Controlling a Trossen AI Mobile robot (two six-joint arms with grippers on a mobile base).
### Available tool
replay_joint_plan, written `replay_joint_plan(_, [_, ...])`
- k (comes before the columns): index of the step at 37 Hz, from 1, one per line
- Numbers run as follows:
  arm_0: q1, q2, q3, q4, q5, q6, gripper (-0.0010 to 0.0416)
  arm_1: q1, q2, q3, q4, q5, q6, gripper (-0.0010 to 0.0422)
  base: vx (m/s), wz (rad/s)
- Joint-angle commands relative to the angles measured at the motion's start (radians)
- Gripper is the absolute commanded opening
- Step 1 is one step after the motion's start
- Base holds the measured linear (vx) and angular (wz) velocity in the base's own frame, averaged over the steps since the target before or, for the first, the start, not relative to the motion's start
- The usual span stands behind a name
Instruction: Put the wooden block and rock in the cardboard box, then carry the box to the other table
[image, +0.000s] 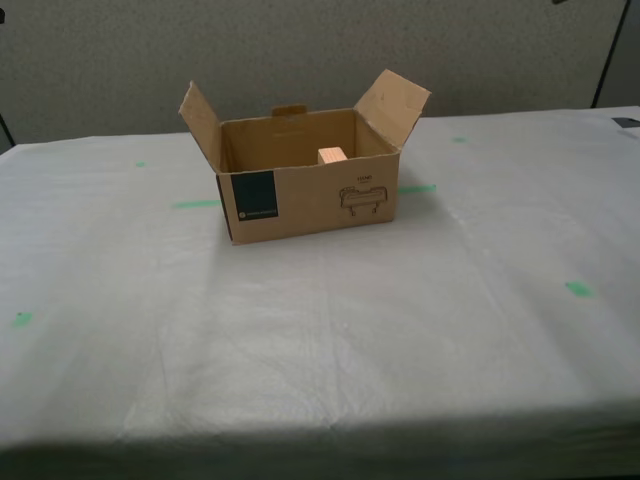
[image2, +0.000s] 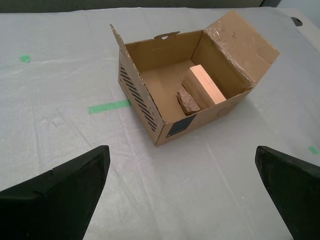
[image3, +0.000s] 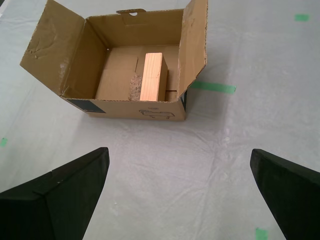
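Cardboard box (image: 305, 185) sits ahead of both wide-open, empty grippers, my first gripper (image3: 180, 192) and my second gripper (image2: 182, 192); block (image3: 152, 76) and rock (image2: 188, 101) lie inside it.

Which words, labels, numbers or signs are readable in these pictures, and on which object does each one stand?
No text can be read as words.
Dark teal label on the cardboard box: a pale line of print, too small to read.
Black line drawing on the same side: small print above it, blurred.
Black diagonal stripes on the box's end wall: a pattern, no letters.
Green tape marks on the table: plain, without writing.
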Motion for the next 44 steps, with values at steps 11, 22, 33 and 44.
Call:
replay_joint_plan(11, [0.0,0.0,0.0,0.001,0.004,0.0,0.0393,0.0,0.0,0.0,0.001,-0.001,0.001,0.0398,0.0,0.0])
replay_joint_plan(22, [0.001,0.0,0.0,0.001,0.004,0.0,0.0393,0.0,0.0,0.0,0.001,-0.001,0.001,0.0398,0.0,0.0])
replay_joint_plan(33, [0.001,0.0,0.0,0.001,0.004,0.0,0.0393,0.0,0.0,0.0,0.001,-0.001,0.001,0.0398,0.0,0.0])
replay_joint_plan(44, [0.001,0.0,0.0,0.001,0.004,0.0,0.0393,0.0,0.0,0.0,0.001,-0.001,0.001,0.0398,0.0,0.0])
